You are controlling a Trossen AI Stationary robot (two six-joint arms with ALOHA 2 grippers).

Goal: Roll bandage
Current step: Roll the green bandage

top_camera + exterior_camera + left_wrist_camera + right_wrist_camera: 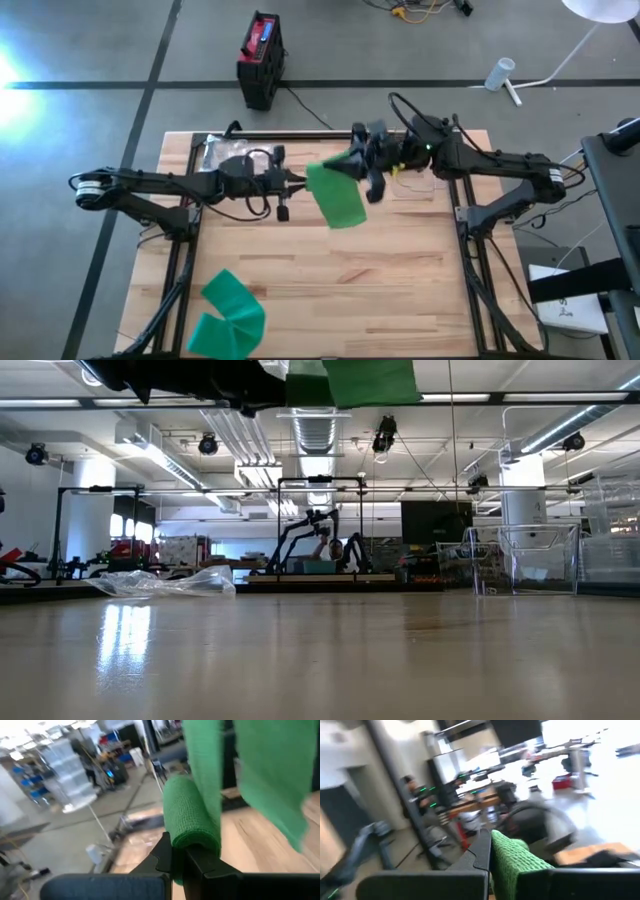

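A green bandage [336, 196] hangs in the air over the far middle of the table, held between my two grippers. My left gripper [300, 181] comes from the table's left and is shut on the bandage's rolled end [192, 817]. My right gripper [352, 160] comes from the right, a little higher, and is shut on the strip's other end [514, 861]. The loose strip [272, 775] droops between them; the low view shows only its lower edge [352, 382] at the top of the picture. A second green bandage [228, 312] lies flat at the table's near left corner. My left gripper pinches the rolled end [186, 844] between its two fingers, coming level from the table's left. The roll stands out beyond the fingertips, clear of the table, and the strip runs on from it toward my right gripper. My right gripper pinches the strip's end [506, 851] between its two fingers, coming about level from the table's right. I cannot tell how many layers it has. The strip hangs slack below it, well clear of the table.
A crumpled clear plastic bag [214, 150] lies at the table's far left. Off the table stand a black and red case [261, 60] on the floor behind and clear bins [540, 560] at the right. The near half of the wooden table [380, 290] is bare but for the second green bandage.
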